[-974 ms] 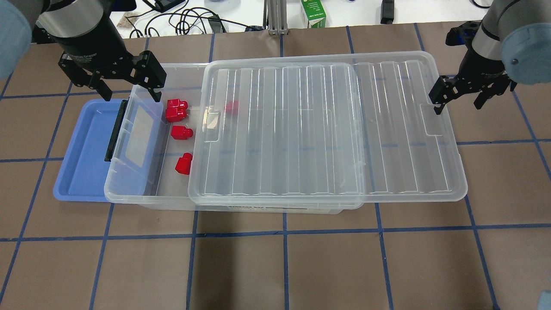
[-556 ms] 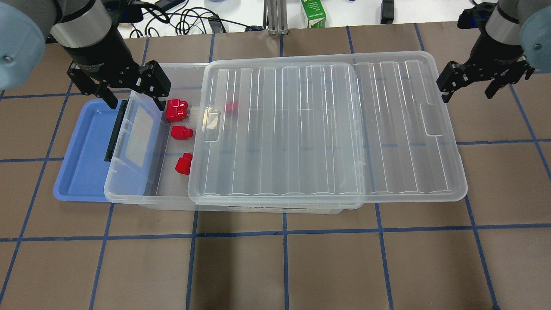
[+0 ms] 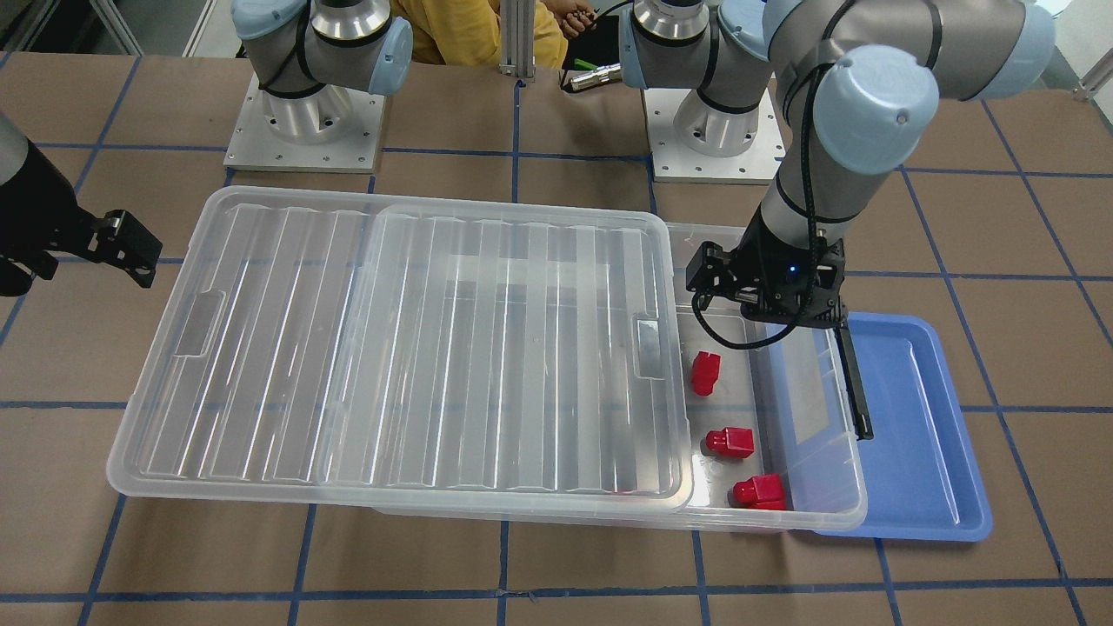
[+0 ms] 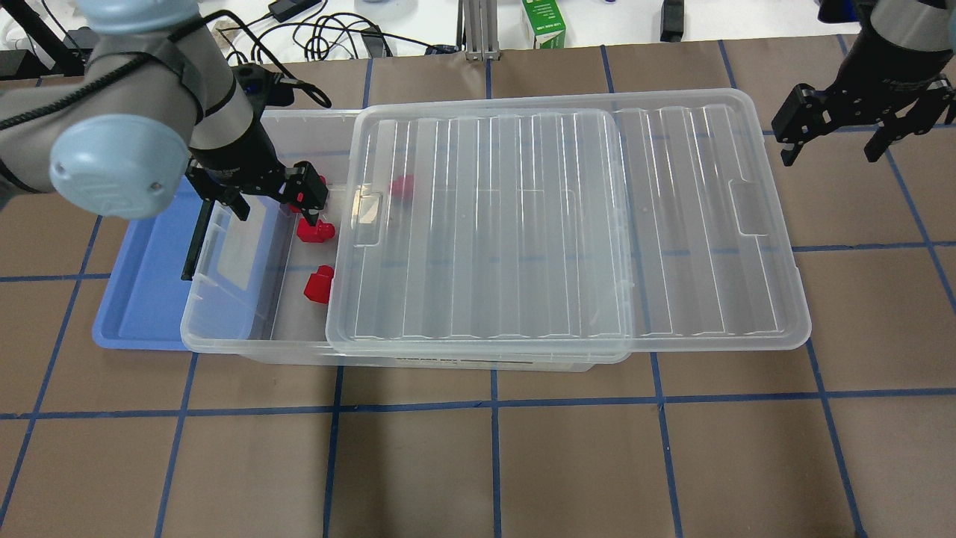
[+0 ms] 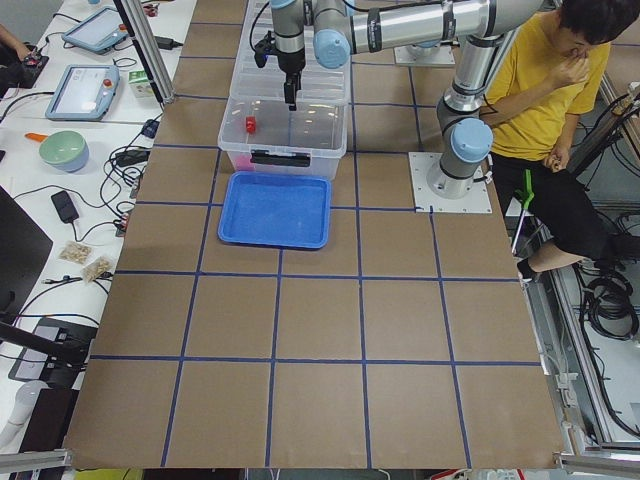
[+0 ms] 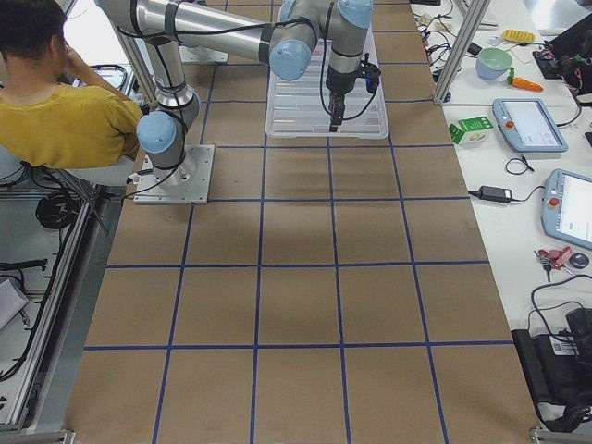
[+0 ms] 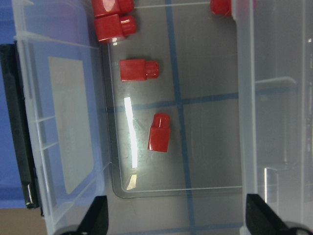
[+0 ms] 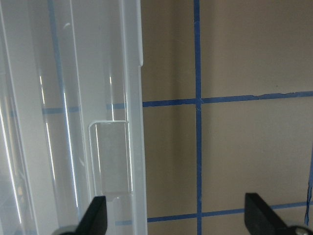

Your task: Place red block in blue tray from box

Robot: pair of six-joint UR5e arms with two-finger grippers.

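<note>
Several red blocks lie in the uncovered end of the clear box (image 4: 224, 329): a stacked pair (image 7: 112, 24), one (image 7: 139, 70) below them, one (image 7: 159, 132) nearer, and one (image 4: 403, 185) under the slid-aside lid (image 4: 523, 224). My left gripper (image 4: 275, 213) is open and empty, hanging over that open end above the blocks, touching none; in the wrist view its fingertips (image 7: 98, 215) frame the nearest block. The blue tray (image 4: 142, 284) lies empty against the box's latch end. My right gripper (image 4: 829, 153) is open and empty, above the table just past the lid's far end (image 8: 132, 122).
The box's black latch (image 4: 198, 232) and short wall stand between the blocks and the tray. The lid overhangs the box toward the robot's right. A green carton (image 4: 544, 22) and cables lie beyond the table's far edge. A person (image 5: 540, 100) sits behind the robot.
My left gripper has moved from the box's far corner in over the open end, above the red blocks. My right gripper has drawn back and away from the lid's end.
</note>
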